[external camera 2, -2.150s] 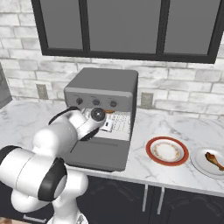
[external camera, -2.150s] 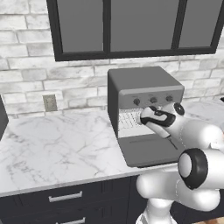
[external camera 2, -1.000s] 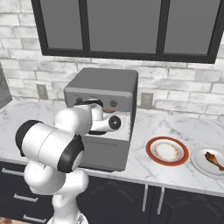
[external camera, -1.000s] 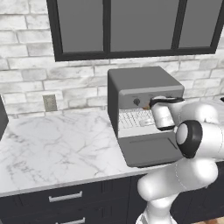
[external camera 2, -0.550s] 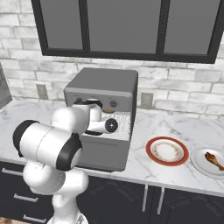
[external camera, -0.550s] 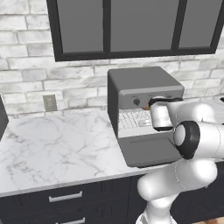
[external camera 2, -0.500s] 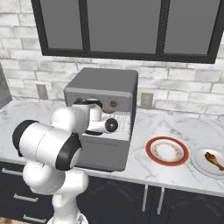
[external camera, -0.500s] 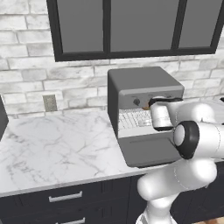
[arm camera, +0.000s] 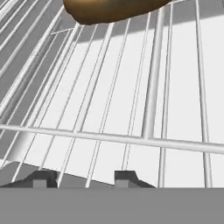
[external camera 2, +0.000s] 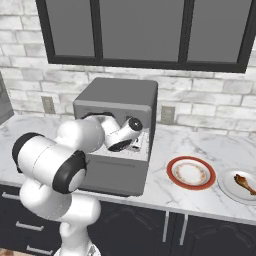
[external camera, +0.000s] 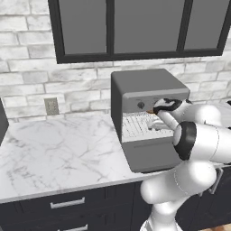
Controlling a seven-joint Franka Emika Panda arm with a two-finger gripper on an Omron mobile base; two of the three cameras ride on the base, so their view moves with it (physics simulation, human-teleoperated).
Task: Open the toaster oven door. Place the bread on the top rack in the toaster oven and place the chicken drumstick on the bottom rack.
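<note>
The toaster oven, a dark grey boxy appliance with a lighter control strip, stands on the white marble worktop against the brick wall, its flat dark grey door folded down flat in front. The white arm reaches into the open mouth, with the hand just over a silvery wire-grid rack. Seemingly this is the top rack, though which shelf it is cannot be told for sure. The small golden-brown bread lies on those wires just ahead of the fingertips, apart from them. The fingers look partly drawn together and grip nothing visible. The bread was already inside earlier; next the hand should draw the rack out toward the door. To the right, a red-rimmed round plate sits bare, and a white plate carries the brown chicken drumstick, due for the bottom rack.
</note>
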